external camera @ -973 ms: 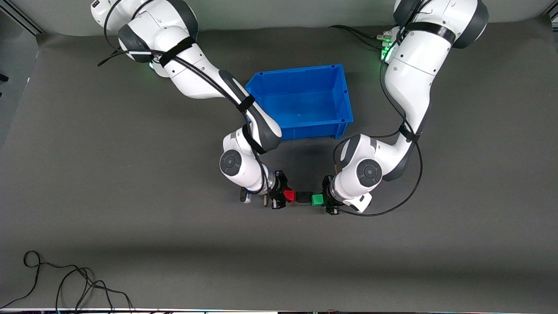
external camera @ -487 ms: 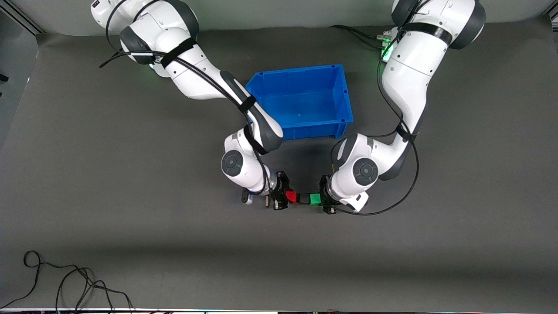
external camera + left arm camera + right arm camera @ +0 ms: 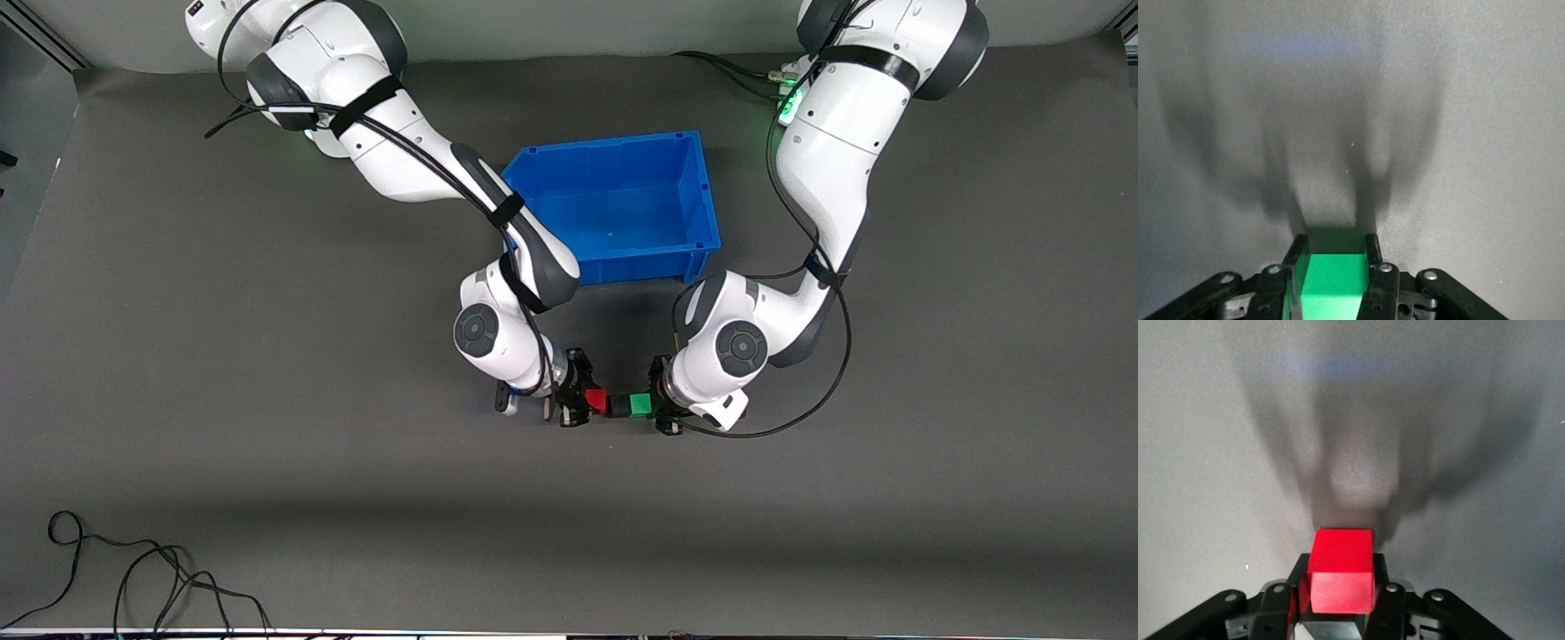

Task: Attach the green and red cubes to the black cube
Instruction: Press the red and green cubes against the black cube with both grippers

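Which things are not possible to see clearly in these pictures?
- Black cube: front view, a small dark sliver between the red cube and green cube; whether they touch is too small to tell.
- Black cube: absent from both wrist views.
- Green cube: left wrist view, cut off by the edge, flanked by left hand fingers.

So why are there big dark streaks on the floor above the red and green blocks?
Shadows: in the right wrist view the right gripper holding the red cube casts them on the mat; in the left wrist view, the left gripper with the green cube does likewise.
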Controlling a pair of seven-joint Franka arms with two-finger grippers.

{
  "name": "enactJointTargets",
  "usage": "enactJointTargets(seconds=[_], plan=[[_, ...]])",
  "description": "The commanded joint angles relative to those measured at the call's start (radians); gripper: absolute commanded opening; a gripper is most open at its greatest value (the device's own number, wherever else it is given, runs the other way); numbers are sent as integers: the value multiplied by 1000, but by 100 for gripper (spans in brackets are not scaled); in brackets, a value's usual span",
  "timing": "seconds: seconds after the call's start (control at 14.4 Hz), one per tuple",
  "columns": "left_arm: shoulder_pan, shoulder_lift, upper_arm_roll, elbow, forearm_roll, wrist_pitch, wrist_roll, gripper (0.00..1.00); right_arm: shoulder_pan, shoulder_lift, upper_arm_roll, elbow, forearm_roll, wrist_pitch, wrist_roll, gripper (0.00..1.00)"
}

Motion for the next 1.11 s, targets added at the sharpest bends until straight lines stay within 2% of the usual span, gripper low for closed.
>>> enactJointTargets(seconds=[0.0, 0.07, 0.14, 0.21, 0.28, 0.63, 0.7, 0.76, 0.83, 1.04], plan=[[-24, 5, 16, 19, 45, -14, -18, 0, 20, 22, -14, 37, -17, 26, 41, 22], [-24, 5, 16, 19, 47, -16, -18, 0, 21, 22, -14, 35, -17, 29, 41, 28], [-26, 5, 16, 18, 48, -16, -16, 0, 20, 22, -14, 35, -17, 32, 41, 58], [-30, 5, 16, 16, 47, -17, -15, 0, 20, 22, -14, 34, -17, 37, 41, 83], [-30, 5, 16, 15, 48, -17, -15, 0, 20, 22, -14, 34, -17, 37, 41, 99], [-30, 4, 16, 21, 47, -14, -16, 0, 8, -1, -15, 32, -63, 36, 32, 100], [-29, 4, 18, 21, 47, -14, -12, 13, 1, -17, -20, 26, -75, 28, 26, 100], [-24, 2, 18, 24, 50, -14, -10, 42, 1, -31, -47, 20, -90, 16, 23, 100], [-23, 1, 18, 26, 54, -14, -12, 99, 3, -43, -73, 12, -109, -13, 18, 100], [-18, -11, 19, 24, 61, -19, -10, 100, -9, -99, -124, 9, -173, -162, -92, 100]])
